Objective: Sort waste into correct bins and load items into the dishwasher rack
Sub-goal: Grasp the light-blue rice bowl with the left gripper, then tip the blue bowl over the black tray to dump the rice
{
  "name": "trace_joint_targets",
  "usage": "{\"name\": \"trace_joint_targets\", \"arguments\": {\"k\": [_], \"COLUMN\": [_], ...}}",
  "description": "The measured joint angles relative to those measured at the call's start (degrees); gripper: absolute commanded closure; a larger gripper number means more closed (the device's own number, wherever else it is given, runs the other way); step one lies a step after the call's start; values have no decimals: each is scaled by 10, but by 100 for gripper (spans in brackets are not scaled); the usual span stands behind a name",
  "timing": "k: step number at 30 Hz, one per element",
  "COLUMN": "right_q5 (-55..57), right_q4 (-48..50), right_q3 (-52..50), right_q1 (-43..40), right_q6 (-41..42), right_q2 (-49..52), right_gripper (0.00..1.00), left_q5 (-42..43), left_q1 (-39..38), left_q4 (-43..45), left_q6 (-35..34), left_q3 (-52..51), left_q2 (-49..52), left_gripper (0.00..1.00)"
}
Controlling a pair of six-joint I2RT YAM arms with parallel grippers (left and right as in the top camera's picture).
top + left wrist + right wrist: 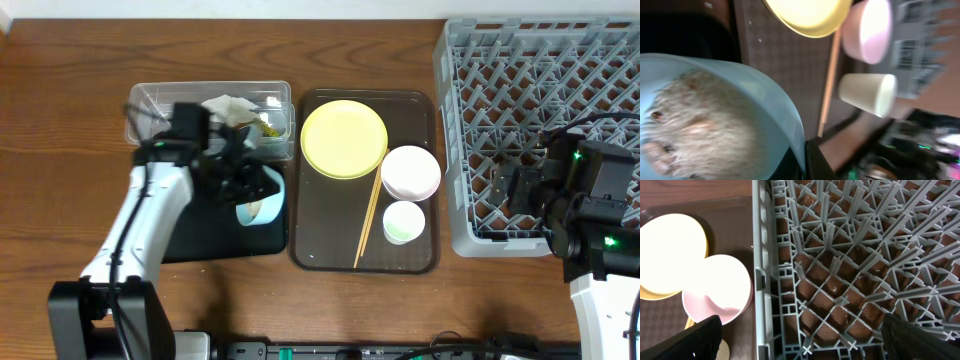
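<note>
Pinching the rim of the light blue bowl (262,203), the left gripper (240,185) holds it tipped on its side over the shallow black tray (200,245), with whitish rice scraps (695,125) clinging inside. Just beyond that gripper, the clear tub (150,105) holds a crumpled napkin (228,105) and a green-yellow wrapper (268,125). The right gripper (801,330), fingers spread wide, hangs over the grey dishwasher rack (500,70); to its left, the yellow plate (343,138), pinkish-white bowl (410,172), white cup (402,222) and chopsticks (370,215) lie on the brown serving tray (320,230).
</note>
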Motion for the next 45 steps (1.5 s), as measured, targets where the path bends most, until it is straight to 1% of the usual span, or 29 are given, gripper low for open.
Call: {"name": "trace_joint_targets", "arguments": {"k": [4, 7, 10, 14, 18, 21, 25, 31, 39, 43, 45], "right_q5": [0, 0, 0, 0, 0, 0, 0, 0, 0, 0, 0], "right_q4": [0, 0, 0, -1, -5, -5, -5, -5, -6, -6, -7], "right_q3": [0, 0, 0, 0, 0, 0, 0, 0, 0, 0, 0], "right_q1": [0, 0, 0, 0, 0, 0, 0, 0, 0, 0, 0], "right_q6": [0, 0, 0, 0, 0, 0, 0, 0, 0, 0, 0], "right_q2": [0, 0, 0, 0, 0, 0, 0, 0, 0, 0, 0], "right_gripper": [1, 1, 1, 1, 1, 1, 1, 1, 1, 1, 1], "left_q5": [119, 192, 251, 315, 348, 359, 365, 372, 396, 404, 407], "left_q1": [82, 127, 159, 185, 200, 212, 233, 255, 257, 257, 257], "left_q4": [0, 0, -3, -4, -5, -5, -5, -5, -5, -3, 29], "left_q6": [66, 96, 109, 105, 58, 1, -67, -142, -211, -225, -218], "left_q3": [-44, -69, -88, -94, -94, -94, -94, -94, -94, -94, -96], "left_q2": [2, 10, 24, 44, 52, 53, 53, 53, 53, 53, 53], "left_gripper": [94, 94, 94, 94, 94, 94, 94, 94, 94, 94, 94]}}
